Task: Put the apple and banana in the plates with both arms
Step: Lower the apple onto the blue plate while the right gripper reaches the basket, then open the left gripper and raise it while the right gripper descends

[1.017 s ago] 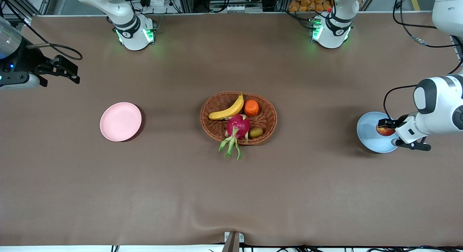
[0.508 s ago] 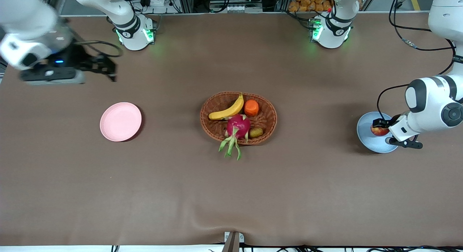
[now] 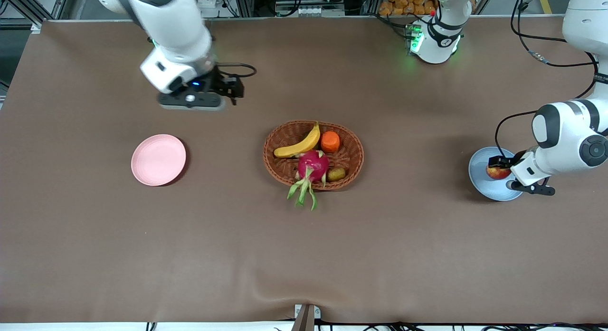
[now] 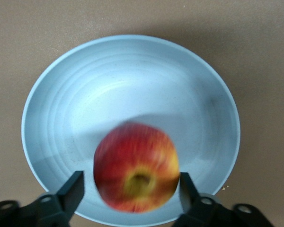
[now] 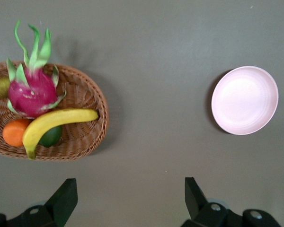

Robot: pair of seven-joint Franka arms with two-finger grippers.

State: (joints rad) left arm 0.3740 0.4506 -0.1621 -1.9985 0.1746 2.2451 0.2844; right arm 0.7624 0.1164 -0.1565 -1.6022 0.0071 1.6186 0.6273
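The red-and-yellow apple (image 3: 497, 173) lies low over the light blue plate (image 3: 480, 181), between the fingers of my left gripper (image 3: 499, 165). In the left wrist view the apple (image 4: 135, 172) is blurred and a gap shows beside one finger (image 4: 75, 187), so the jaws stand open around it over the blue plate (image 4: 132, 90). The banana (image 3: 299, 143) lies in the brown basket (image 3: 351, 165). My right gripper (image 3: 233, 89) is open and empty in the air over the table near the right arm's base. The right wrist view shows the banana (image 5: 57, 122) and the empty pink plate (image 5: 244, 100).
The basket also holds a magenta dragon fruit (image 3: 312, 167), an orange fruit (image 3: 330, 142) and a small green-brown fruit (image 3: 336, 174). The pink plate (image 3: 158, 159) lies toward the right arm's end. Bare brown cloth surrounds the basket.
My right arm has swung in from the table's end to over the table between the pink plate and the basket. My left gripper shifted slightly over the blue plate with the apple.
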